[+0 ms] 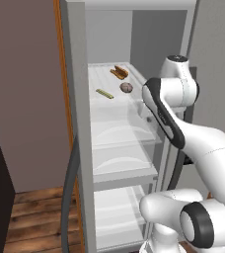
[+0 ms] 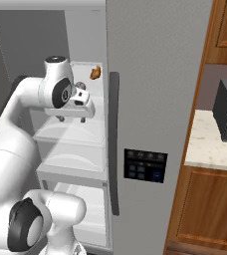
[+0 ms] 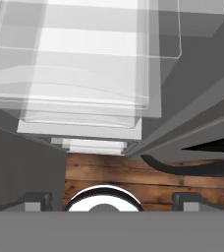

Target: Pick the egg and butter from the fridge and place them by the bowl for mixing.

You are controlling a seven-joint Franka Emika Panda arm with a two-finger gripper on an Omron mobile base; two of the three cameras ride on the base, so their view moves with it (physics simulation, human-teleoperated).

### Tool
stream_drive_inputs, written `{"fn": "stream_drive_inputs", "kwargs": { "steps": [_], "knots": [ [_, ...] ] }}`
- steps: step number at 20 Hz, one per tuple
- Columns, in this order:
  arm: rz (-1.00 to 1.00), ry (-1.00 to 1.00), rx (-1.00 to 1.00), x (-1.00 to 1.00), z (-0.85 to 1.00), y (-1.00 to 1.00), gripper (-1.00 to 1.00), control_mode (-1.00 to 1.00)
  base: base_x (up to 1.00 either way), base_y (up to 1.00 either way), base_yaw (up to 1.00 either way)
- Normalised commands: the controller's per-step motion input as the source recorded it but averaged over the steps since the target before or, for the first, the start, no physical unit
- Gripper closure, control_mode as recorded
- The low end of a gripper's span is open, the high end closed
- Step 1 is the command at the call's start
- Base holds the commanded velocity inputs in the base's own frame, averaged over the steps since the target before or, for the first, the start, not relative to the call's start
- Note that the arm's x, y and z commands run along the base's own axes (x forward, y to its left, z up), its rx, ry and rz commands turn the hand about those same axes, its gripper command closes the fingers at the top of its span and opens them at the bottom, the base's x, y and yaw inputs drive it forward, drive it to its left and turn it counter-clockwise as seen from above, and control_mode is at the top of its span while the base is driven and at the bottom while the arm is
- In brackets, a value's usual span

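The fridge [image 1: 77,123] stands open, giving reach to its top shelf [image 1: 134,74], where the egg [image 1: 126,88] and the butter [image 1: 104,93] lie apart, near a hot-dog-shaped item [image 1: 119,72]. The gripper [image 2: 71,118] is held at the shelf front, pointing downward, presumably staged for a reach. The jaws appear spread and nothing is held.

Arm raised and bent forward, wrist turned down; gripper [image 2: 71,118] pointing downward, fingertips [image 3: 35,201] set wide apart, nothing between them.
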Motion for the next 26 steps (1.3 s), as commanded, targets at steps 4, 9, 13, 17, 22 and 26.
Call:
{"fn": "stream_drive_inputs", "kwargs": {
  "steps": [4,9,13,17,22,26],
  "knots": [
    [0.00,-0.05,-0.01,0.10,0.00,0.30,-1.00,-1.00,0.00,0.00,0.00],
    [0.00,0.00,0.00,0.30,0.01,0.25,-1.00,-1.00,0.00,0.00,0.00],
    [0.00,0.00,0.02,0.38,0.02,0.20,-1.00,-1.00,0.00,0.00,0.00],
    [0.00,-0.05,0.01,0.40,0.03,0.06,-1.00,-1.00,0.00,0.00,0.00],
    [0.00,-0.19,0.00,0.40,0.11,0.06,-1.00,-1.00,0.00,0.00,0.00],
    [0.00,-0.31,0.00,0.42,0.12,0.05,-1.00,-1.00,0.00,0.00,0.00]
  ]
}}
